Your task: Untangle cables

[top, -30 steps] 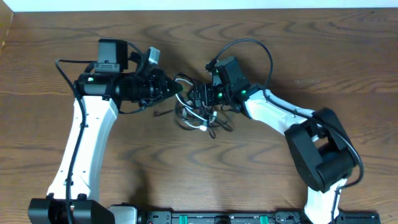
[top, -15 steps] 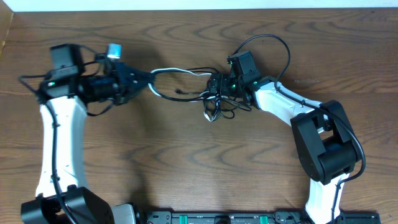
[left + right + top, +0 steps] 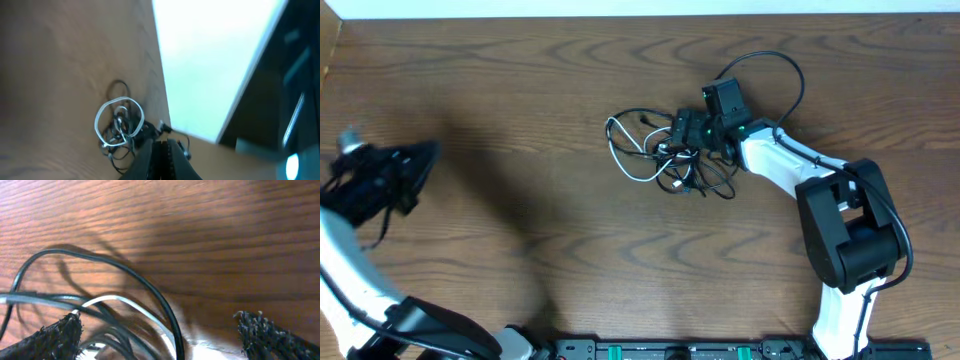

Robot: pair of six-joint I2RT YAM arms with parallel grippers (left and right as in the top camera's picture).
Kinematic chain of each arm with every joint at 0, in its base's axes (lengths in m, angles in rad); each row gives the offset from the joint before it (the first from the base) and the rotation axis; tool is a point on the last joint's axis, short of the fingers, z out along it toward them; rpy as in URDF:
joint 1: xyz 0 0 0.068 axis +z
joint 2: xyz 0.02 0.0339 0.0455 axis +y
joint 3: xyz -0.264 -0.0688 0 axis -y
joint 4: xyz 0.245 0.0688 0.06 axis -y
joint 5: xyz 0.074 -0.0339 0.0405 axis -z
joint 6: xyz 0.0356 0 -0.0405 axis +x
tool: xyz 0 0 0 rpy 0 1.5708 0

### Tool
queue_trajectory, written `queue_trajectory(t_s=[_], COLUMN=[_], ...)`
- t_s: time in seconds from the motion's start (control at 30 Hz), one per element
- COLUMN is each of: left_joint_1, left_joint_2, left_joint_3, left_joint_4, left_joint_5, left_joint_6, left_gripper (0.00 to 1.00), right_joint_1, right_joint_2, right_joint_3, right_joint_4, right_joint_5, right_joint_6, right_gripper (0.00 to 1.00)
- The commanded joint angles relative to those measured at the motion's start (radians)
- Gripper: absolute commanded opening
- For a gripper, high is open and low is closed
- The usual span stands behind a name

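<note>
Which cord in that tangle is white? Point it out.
The thin white cord, looping leftmost in the overhead view; the rest are thin black cords.

Tangled cables (image 3: 670, 160), one knotted heap lying flat on wooden table (image 3: 520, 80), just toward 1 o'clock of centre, white cable (image 3: 636, 178) looping out at 9 o'clock, thin black cables (image 3: 710, 188) spilling toward 5 o'clock

Brown wood-grain table (image 3: 520, 90)

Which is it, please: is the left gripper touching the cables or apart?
Apart. Overhead, the left gripper sits far left, a wide stretch of table between it and the cables.
</note>
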Motion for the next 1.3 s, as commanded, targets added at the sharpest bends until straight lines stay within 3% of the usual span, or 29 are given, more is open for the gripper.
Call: queue_trajectory(t_s=[0.0, 0.23, 0.37, 0.53, 0.7, 0.8, 1.03, 1.27], left_joint_1=[0.045, -0.039, -0.177, -0.396, -0.632, -0.769, -1.016, -1.136], left_joint_2=[-0.016, -0.016, -0.015, -0.006, 0.018, 0.044, 0.111, 0.180], left_joint_3=[0.011, 0.005, -0.011, -0.024, -0.024, -0.024, -0.024, -0.024], left_joint_4=[-0.041, -0.052, -0.042, 0.020, 0.157, 0.249, 0.360, 0.419], left_joint_5=[-0.145, -0.280, -0.372, -0.448, -0.450, -0.499, -0.803, -0.929], left_joint_6=[0.020, 0.020, 0.020, 0.012, -0.053, -0.132, -0.296, -0.344], left_gripper=[0.08, 0.08, 0.10, 0.38, 0.50, 0.52, 0.53, 0.53], right_joint_1=[-0.005, -0.003, -0.003, -0.003, -0.003, 0.000, 0.004, 0.004], right_joint_2=[0.058, 0.058, 0.058, 0.058, 0.058, 0.058, 0.058, 0.058], right_joint_3=[-0.034, -0.034, -0.034, -0.034, -0.034, -0.034, -0.034, -0.034], right_joint_4=[-0.029, -0.024, -0.024, -0.023, -0.023, -0.024, -0.024, -0.024], right_joint_5=[0.028, 0.028, 0.028, 0.028, 0.028, 0.028, 0.029, 0.028], right_joint_6=[0.029, 0.029, 0.030, 0.030, 0.030, 0.029, 0.029, 0.029], right_gripper=[0.99, 0.99, 0.99, 0.99, 0.99, 0.99, 0.99, 0.99])
